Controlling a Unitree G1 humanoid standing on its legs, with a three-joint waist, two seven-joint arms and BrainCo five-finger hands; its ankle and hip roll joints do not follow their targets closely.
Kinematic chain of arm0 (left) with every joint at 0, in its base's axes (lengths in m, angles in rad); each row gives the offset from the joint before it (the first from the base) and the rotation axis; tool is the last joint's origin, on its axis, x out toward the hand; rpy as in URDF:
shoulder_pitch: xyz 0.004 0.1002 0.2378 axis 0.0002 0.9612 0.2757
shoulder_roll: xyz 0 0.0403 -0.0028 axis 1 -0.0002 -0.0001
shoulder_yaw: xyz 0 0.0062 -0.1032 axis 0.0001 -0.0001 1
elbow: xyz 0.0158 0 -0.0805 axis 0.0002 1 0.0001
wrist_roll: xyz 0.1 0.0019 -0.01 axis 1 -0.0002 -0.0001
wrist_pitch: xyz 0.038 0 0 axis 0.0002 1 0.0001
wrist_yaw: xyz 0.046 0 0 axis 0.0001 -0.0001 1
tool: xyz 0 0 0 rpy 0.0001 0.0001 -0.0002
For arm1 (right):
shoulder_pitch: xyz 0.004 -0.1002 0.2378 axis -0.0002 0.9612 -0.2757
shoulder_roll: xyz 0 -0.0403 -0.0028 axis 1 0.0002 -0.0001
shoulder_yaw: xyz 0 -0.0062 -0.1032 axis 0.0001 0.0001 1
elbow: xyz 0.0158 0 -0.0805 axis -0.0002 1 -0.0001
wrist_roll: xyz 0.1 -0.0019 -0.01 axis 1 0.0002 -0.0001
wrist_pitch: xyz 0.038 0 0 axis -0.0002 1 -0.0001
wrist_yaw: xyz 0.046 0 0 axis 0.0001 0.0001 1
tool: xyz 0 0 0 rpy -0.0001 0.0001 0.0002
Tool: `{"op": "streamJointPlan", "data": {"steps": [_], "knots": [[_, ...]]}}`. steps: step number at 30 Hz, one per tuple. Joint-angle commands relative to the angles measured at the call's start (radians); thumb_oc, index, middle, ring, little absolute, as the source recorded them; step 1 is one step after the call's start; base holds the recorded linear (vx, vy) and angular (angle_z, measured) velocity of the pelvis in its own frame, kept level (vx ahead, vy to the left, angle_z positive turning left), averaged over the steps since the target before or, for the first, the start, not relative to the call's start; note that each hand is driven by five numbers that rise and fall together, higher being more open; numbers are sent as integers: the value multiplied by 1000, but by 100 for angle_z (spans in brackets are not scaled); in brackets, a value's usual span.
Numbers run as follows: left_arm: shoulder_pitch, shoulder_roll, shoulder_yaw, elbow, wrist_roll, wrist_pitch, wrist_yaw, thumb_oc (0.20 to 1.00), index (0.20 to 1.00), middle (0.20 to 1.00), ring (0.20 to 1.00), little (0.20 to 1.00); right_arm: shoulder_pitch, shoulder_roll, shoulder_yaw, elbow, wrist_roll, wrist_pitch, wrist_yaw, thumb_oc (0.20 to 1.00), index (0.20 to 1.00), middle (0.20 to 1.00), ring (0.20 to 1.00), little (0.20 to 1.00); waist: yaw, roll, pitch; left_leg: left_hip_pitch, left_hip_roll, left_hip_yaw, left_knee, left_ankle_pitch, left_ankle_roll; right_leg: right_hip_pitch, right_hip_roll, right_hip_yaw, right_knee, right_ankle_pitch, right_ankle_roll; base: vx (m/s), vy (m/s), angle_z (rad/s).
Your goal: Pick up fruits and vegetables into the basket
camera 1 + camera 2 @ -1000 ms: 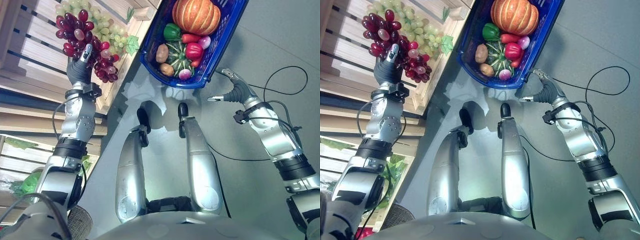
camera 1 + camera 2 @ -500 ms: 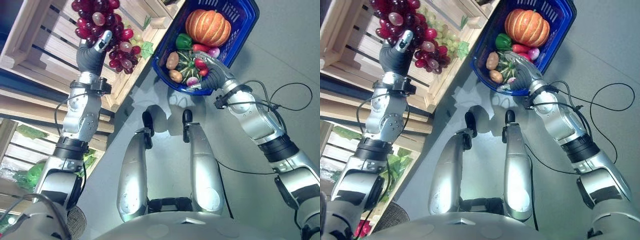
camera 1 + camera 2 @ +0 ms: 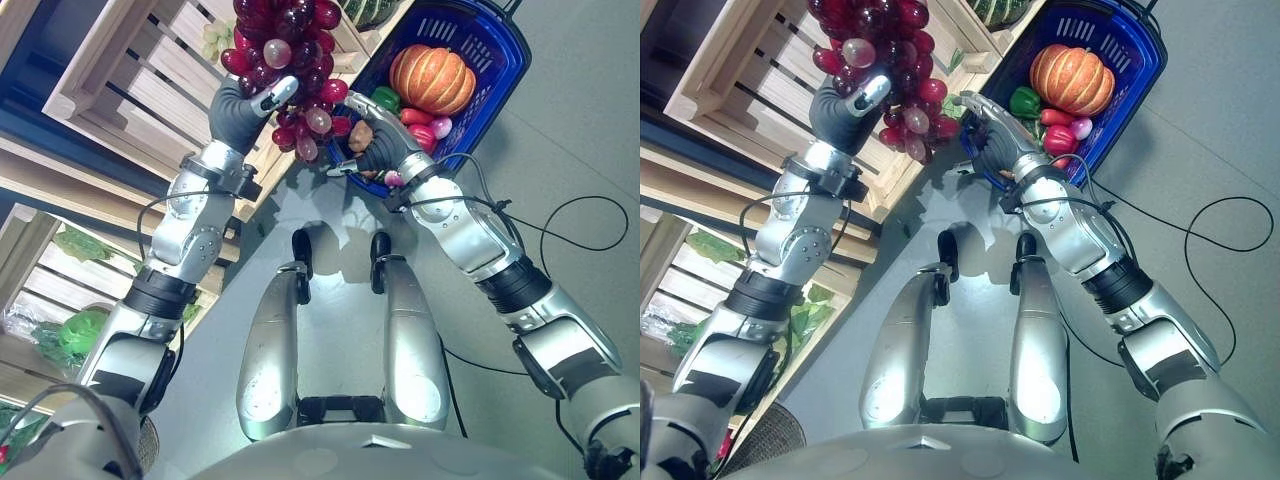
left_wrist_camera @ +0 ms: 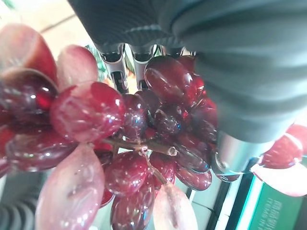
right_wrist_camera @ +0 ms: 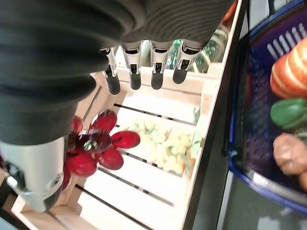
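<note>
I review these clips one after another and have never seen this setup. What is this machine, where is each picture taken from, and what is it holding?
It is a two-legged humanoid robot with two silver arms. The two wide pictures come from a stereo camera on its head looking down; the two close ones come from cameras on its wrists. The left hand is curled round a bunch of red grapes, lifted from a wooden crate where green grapes lie. The right hand, fingers straight and holding nothing, reaches toward the bunch. On the floor stands a blue basket already holding a pumpkin, a green pepper, a potato and other vegetables.
</note>
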Motion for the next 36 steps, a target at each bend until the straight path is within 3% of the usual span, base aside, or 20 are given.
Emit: {"op": "streamJointPlan", "data": {"steps": [1,11,26,34,36], "knots": [[-55,-28,-12,-149,-30,-68,-62,200,200,200,200,200,-59,51,12,-49,49,-38,-14,1000,1000,1000,1000,1000,8,0,-54,63,-75,66,45,-155,80,61,40,-38,-115,47,21,-8,-36,3],[-58,-92,-77,-176,-59,-105,-117,200,200,200,200,200,-49,121,39,-10,185,-60,-63,1000,1000,1000,1000,1000,15,-8,-54,62,-79,58,44,-153,80,69,39,-53,-124,50,18,-19,-35,4],[-38,-176,-135,-169,-102,-176,-164,200,200,200,200,200,-62,209,55,40,267,-127,-108,1000,1000,1000,1000,1000,31,-13,-54,55,-84,46,40,-143,83,72,36,-75,-134,62,18,-14,-25,2],[-42,-171,-133,-161,-87,-188,-168,200,200,200,200,200,-71,210,45,64,290,-136,-119,1000,1000,1000,1000,1000,38,-15,-54,53,-83,45,42,-141,83,74,31,-85,-136,66,18,-6,-21,3],[-43,-167,-129,-152,-99,-198,-169,200,200,200,200,200,-75,209,41,68,264,-90,-145,1000,1000,1000,1000,1000,37,-15,-54,53,-83,44,45,-141,82,74,30,-85,-134,67,19,0,0,0]]}}
